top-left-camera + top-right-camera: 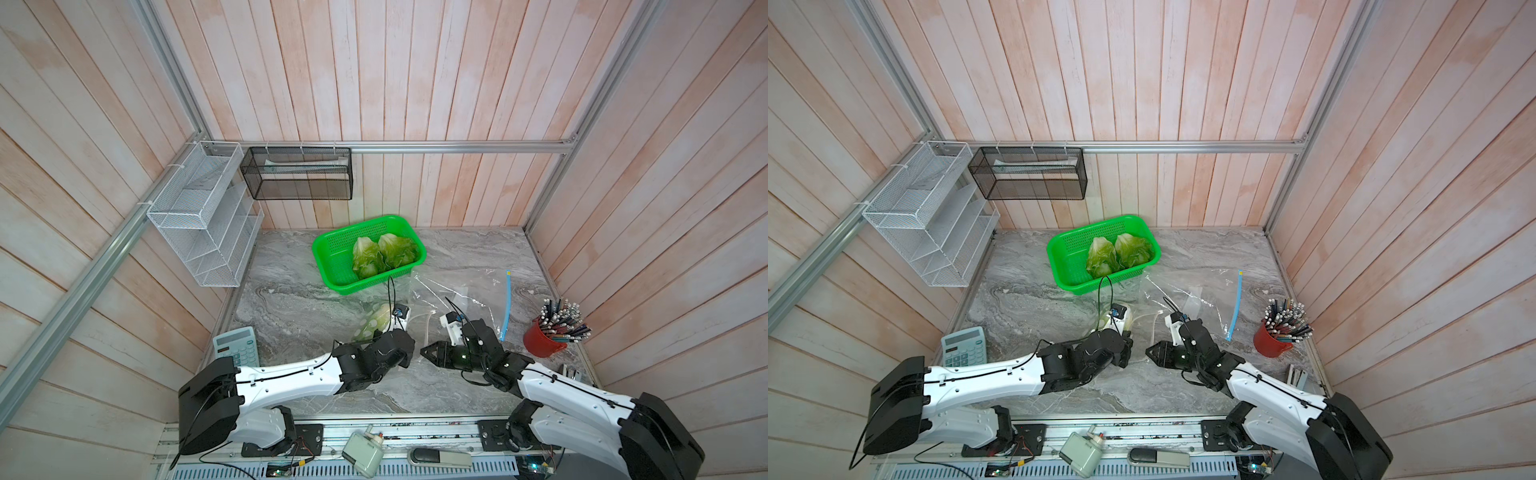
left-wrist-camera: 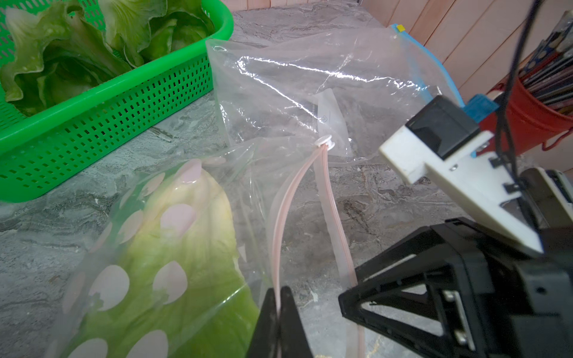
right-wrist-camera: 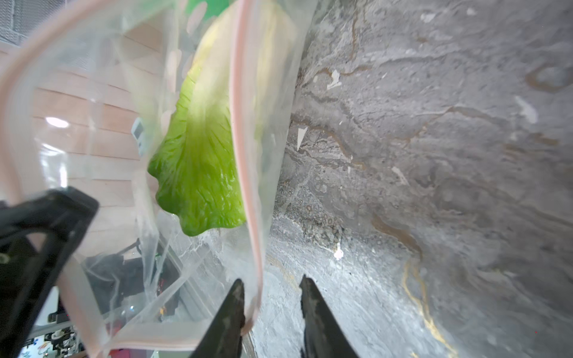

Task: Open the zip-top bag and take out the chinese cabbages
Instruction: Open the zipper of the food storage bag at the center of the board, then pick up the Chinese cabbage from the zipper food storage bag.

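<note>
Marble top, pinkish plank walls round it. Calculator at my 9 o'clock edge. Green basket at 12, two cabbages already in it, side by side. Third cabbage not out yet: it sits inside the dotted zip-top bag, which lies on the marble between basket and my hands. Long axis roughly 1 to 7 o'clock, pale base far, green tips toward me. My left gripper is clamped tight on the pink zip strip, cabbage just beside it at about 11 o'clock. Bag mouth is open, strip loop gaping. My right gripper has jaws partly apart, nothing pinched; the bag's other lip runs between them, close against one finger. From it the cabbage is at about 10 o'clock, leaf tips facing it through the mouth. Judgement: left is nearer but busy anchoring, so right does the reach, in along the long axis. Further right a flat clear bag with blue zip, then red cup of pens at 3 o'clock
</note>
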You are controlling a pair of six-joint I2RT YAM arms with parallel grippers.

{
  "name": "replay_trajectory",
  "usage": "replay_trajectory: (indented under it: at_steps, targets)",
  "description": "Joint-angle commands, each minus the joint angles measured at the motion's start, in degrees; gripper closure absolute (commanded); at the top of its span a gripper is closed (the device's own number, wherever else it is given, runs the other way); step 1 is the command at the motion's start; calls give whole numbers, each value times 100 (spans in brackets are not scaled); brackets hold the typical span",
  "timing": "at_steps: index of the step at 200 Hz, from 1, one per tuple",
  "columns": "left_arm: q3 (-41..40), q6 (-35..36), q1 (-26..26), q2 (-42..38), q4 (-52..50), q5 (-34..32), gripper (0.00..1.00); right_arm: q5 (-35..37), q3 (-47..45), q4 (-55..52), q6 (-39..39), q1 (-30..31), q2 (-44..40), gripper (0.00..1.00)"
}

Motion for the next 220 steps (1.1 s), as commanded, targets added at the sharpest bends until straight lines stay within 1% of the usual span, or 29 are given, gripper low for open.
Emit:
replay_trajectory:
  at_steps: [1, 27, 40, 55, 78, 100, 130, 149, 171, 183, 203, 220]
  targets:
    - [212, -68, -173, 188, 56, -331, 100, 587, 159, -537, 59, -26, -680, 49]
    - [217, -96, -278, 250, 162, -406, 100, 834, 362, -993, 181, -28, -1343, 47]
    - [193, -58, -302, 233, 237, -447, 100, 816, 433, -1161, 221, -27, -1481, 47]
    - [174, -23, -339, 193, 292, -554, 100, 681, 438, -1083, 344, -33, -1512, 47]
    - [133, 78, -408, 126, 415, -703, 100, 330, 398, -444, 582, -33, -1247, 51]
    - [136, 185, -481, 96, 499, -847, 100, 220, 452, -53, 638, -34, -873, 55]
    - [145, 293, -524, 103, 533, -955, 100, -29, 592, 295, 633, -28, -450, 61]
    - [103, 360, -536, 41, 634, -1034, 100, -54, 605, 437, 718, -27, -213, 64]
    - [36, 479, -559, -67, 774, -1084, 100, -165, 660, 632, 768, -31, 74, 65]
    - [23, 579, -567, -93, 822, -1086, 100, -258, 734, 677, 776, -28, 227, 62]
    - [24, 725, -593, -110, 858, -1082, 100, -336, 838, 683, 844, -25, 438, 52]
    - [-18, 853, -604, -131, 990, -1052, 100, -311, 844, 794, 983, -34, 595, 48]
